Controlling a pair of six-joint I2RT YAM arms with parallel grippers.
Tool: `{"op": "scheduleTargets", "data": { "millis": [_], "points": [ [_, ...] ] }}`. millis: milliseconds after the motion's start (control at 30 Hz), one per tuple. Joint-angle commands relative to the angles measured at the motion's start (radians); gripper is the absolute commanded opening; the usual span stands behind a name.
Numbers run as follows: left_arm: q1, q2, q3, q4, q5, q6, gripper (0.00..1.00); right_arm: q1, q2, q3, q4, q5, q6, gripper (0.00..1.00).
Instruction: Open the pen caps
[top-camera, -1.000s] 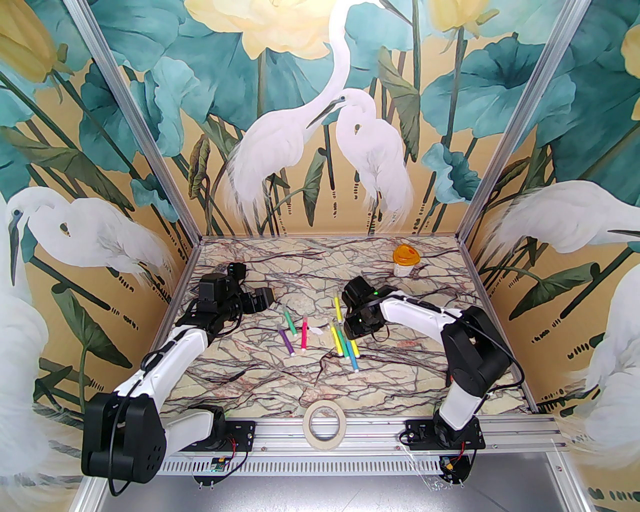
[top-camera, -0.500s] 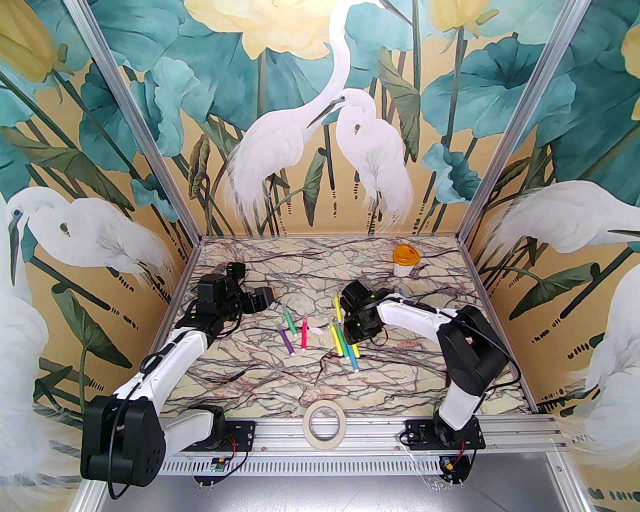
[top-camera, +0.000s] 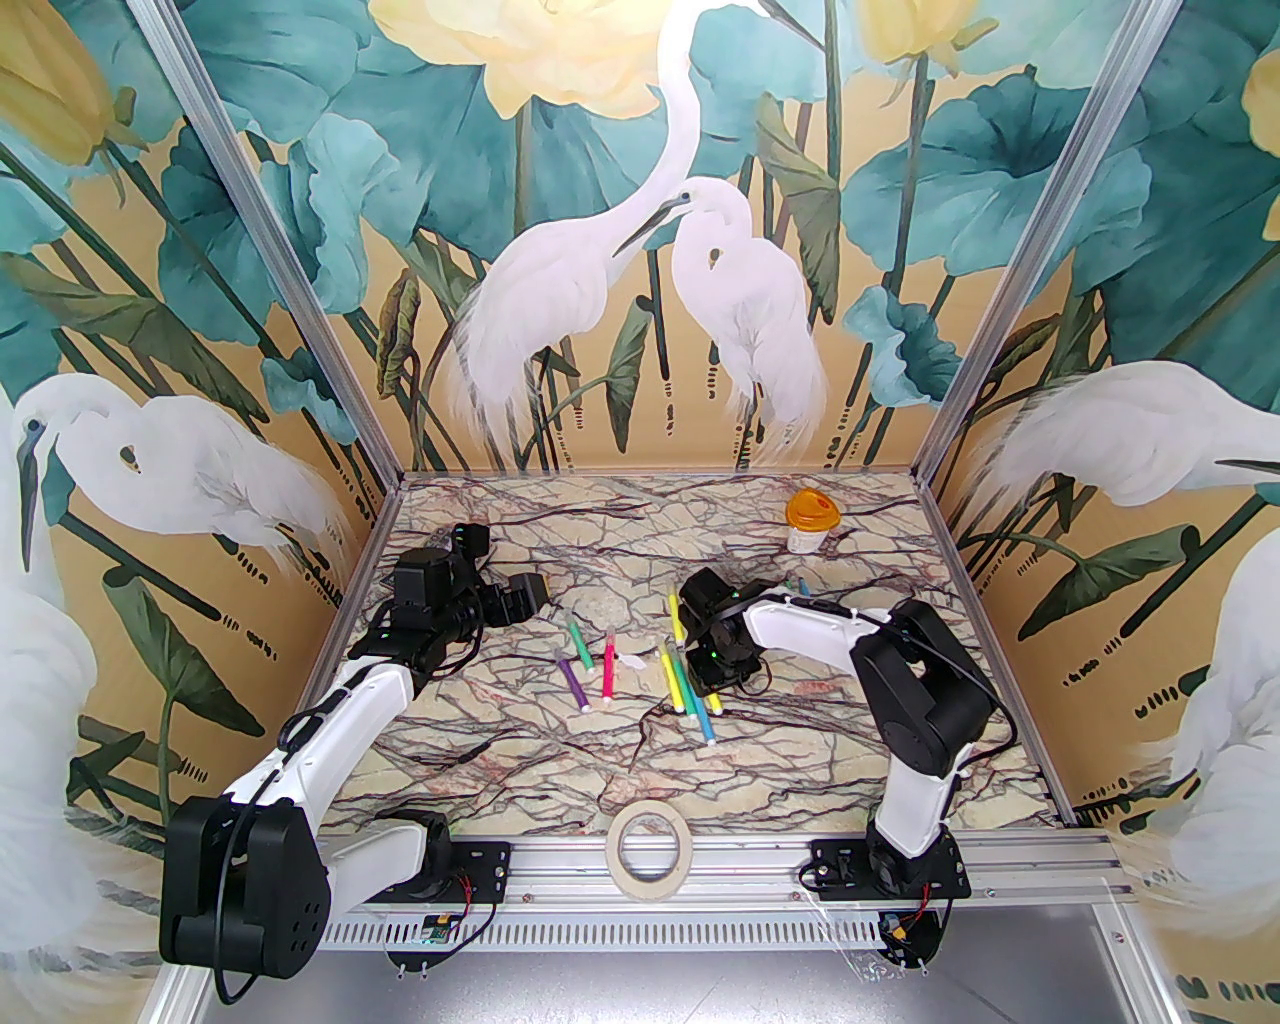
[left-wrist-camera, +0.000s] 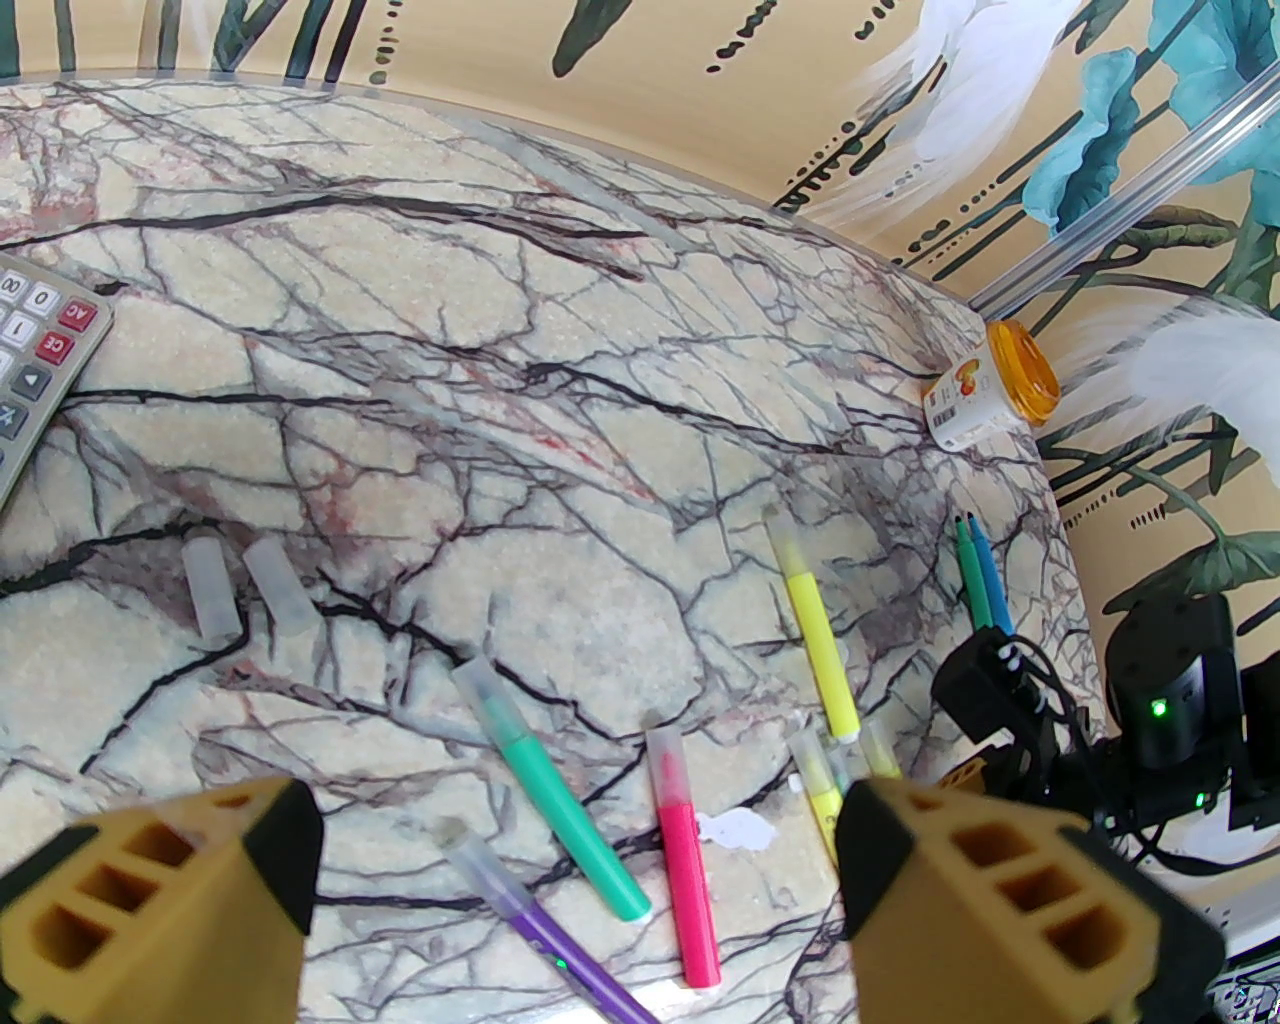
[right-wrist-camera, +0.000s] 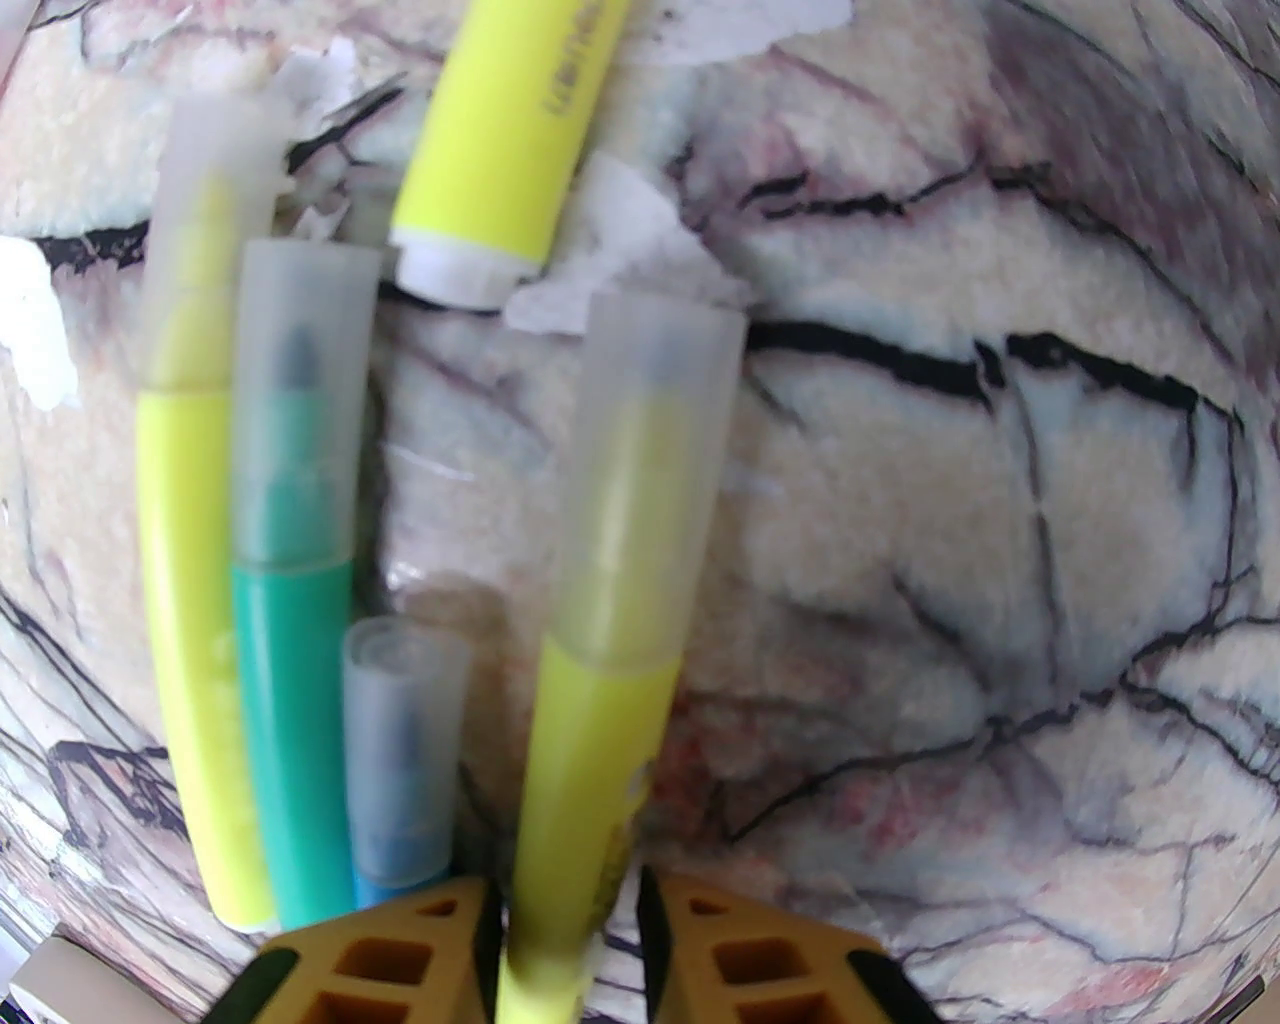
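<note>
Our right gripper (right-wrist-camera: 568, 905) has its two fingers narrow, one on each side of a yellow pen (right-wrist-camera: 590, 760). We cannot tell if they squeeze it yet. The pen points straight away from the fingers, and its clear cap (right-wrist-camera: 645, 470) sits on the far end. Our left gripper (left-wrist-camera: 580, 840) is wide open and holds nothing. It is well apart on the left, so we think it must come over for the cap. Two loose caps (left-wrist-camera: 212, 590) lie on the table (left-wrist-camera: 500, 350). The jar (top-camera: 811, 520) at the far right has its orange lid on, so we cannot see inside.
</note>
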Motion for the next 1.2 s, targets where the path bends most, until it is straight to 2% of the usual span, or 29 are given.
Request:
{"op": "scheduleTargets", "data": {
  "millis": [0,533,767,967,1167],
  "points": [
    [0.005,-0.032,-0.015,0.026,-0.006,-0.008,0.90,0.014,0.032,0.032,-0.038,0.048,0.015,0.30],
    [0.005,-0.052,-0.022,0.044,-0.026,-0.029,0.90,0.056,0.137,0.090,-0.084,0.195,0.066,0.25],
    [0.004,-0.034,-0.021,0.061,-0.006,-0.042,0.90,0.058,0.113,0.067,-0.039,0.170,0.078,0.17],
    [0.004,-0.006,-0.024,0.103,0.114,-0.071,0.89,0.028,0.021,0.037,-0.001,0.136,0.071,0.09],
    [0.002,0.022,-0.041,0.209,0.259,-0.141,0.86,-0.034,-0.136,-0.032,0.104,0.023,0.029,0.02]
  ]
}}
